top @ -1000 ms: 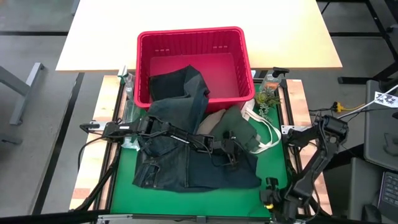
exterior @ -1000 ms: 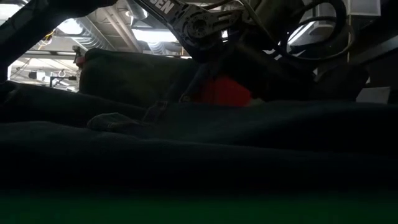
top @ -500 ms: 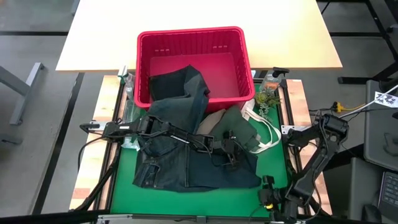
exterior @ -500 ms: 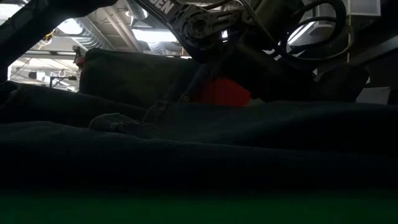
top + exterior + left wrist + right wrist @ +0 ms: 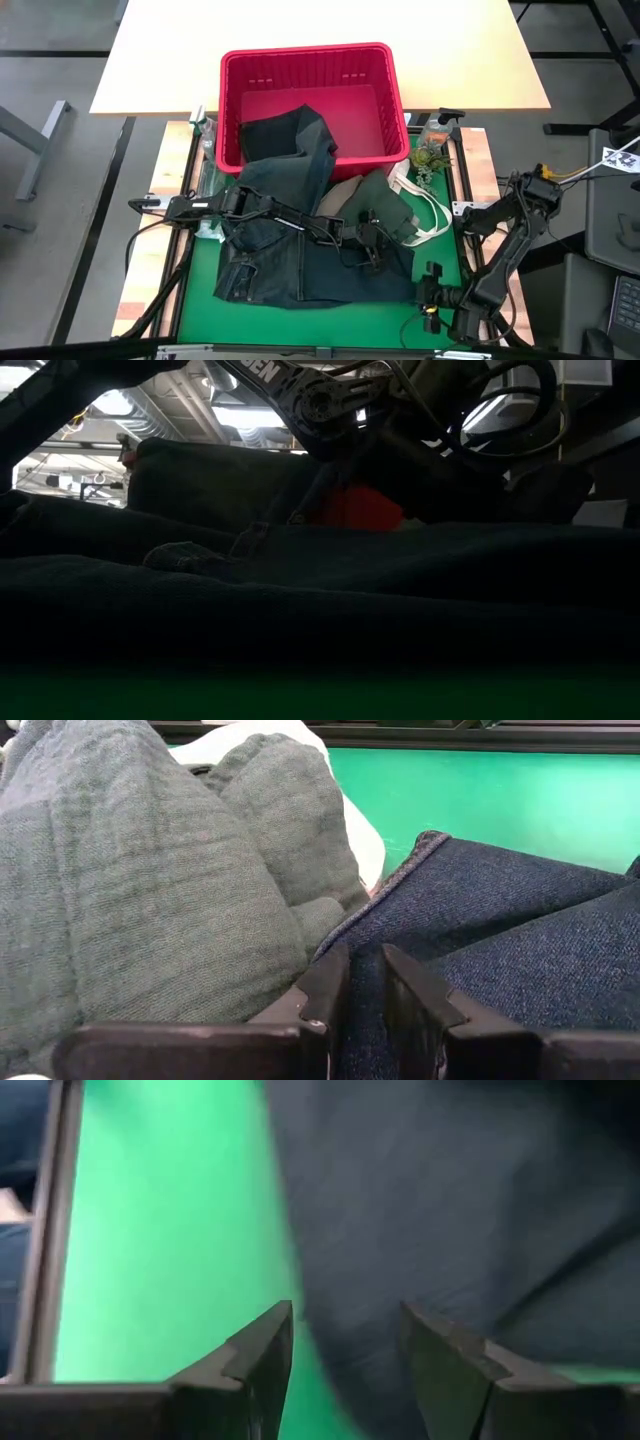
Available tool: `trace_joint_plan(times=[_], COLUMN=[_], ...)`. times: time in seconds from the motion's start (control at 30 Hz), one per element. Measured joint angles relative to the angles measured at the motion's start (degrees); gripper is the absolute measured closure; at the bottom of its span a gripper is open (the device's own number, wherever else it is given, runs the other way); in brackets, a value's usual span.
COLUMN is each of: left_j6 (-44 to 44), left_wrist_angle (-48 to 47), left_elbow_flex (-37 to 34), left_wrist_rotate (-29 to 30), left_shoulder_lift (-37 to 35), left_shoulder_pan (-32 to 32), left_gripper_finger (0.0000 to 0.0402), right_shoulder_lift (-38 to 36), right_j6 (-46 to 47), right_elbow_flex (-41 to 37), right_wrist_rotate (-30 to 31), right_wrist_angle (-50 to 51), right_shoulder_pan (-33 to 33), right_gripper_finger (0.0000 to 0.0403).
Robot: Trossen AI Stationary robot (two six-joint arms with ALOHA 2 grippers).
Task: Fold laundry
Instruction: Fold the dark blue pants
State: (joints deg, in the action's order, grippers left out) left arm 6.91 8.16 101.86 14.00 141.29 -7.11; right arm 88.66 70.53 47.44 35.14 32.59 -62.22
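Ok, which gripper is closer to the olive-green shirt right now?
Left. The left gripper sits at the olive-green shirt's edge, where it meets the jeans. The right gripper hangs open near the mat's right front corner, apart from the shirt.

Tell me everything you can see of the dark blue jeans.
The dark blue jeans are heavy denim with visible seams and a stitched hem. They lie crumpled, spread over the green mat, with one end draped over the front wall of the red basket. The olive-green shirt lies against their right side. The left gripper rests on them, fingers close together at a denim fold.
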Motion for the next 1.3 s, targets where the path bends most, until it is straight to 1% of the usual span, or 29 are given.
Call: trace_joint_plan(times=[0.13,0.23,0.47,0.6,0.83,0.97,1.1,1.17,1.3], left_j6=[0.0,0.0,-0.1,-0.1,-2.4,-3.4,-2.7,-2.6,-2.6], left_wrist_angle=[0.1,0.1,0.1,0.7,1.0,1.5,2.0,2.2,1.0], left_elbow_flex=[0.0,0.0,0.0,-0.1,-0.2,-0.2,-0.1,-0.1,-0.1], left_wrist_rotate=[-0.1,-0.2,-0.1,-0.2,0.4,0.4,-0.6,-1.5,-3.6], left_shoulder_lift=[0.0,0.0,0.0,-0.6,-4.1,-5.4,-6.4,-6.4,-6.4], left_shoulder_pan=[0.0,0.0,0.0,-0.2,-0.8,-1.7,-2.8,-3.5,-5.8], left_gripper_finger=[0.0344,0.0344,0.0344,0.0344,0.0344,0.0344,0.0344,0.0344,0.0344], right_shoulder_lift=[2.0,2.8,2.8,2.5,-2.7,-6.9,-10.3,-11.7,-12.9], right_j6=[0.1,-0.2,-0.4,-2.2,-5.0,-7.2,-8.5,-9.0,-7.4], right_elbow_flex=[-3.5,-4.1,-4.1,-4.1,-4.0,-4.0,-4.0,-4.0,-4.0], right_wrist_rotate=[-6.1,-7.9,-10.8,-11.9,-13.6,-13.1,-10.9,-8.1,0.3], right_wrist_angle=[-10.5,-15.0,-17.2,-18.9,-18.7,-18.1,-15.1,-11.9,-2.8], right_shoulder_pan=[0.0,0.0,0.1,0.1,-0.1,-0.1,-0.1,-0.1,0.0], right_gripper_finger=[0.0221,0.0221,0.0221,0.0221,0.0221,0.0221,0.0221,0.0221,0.0221])
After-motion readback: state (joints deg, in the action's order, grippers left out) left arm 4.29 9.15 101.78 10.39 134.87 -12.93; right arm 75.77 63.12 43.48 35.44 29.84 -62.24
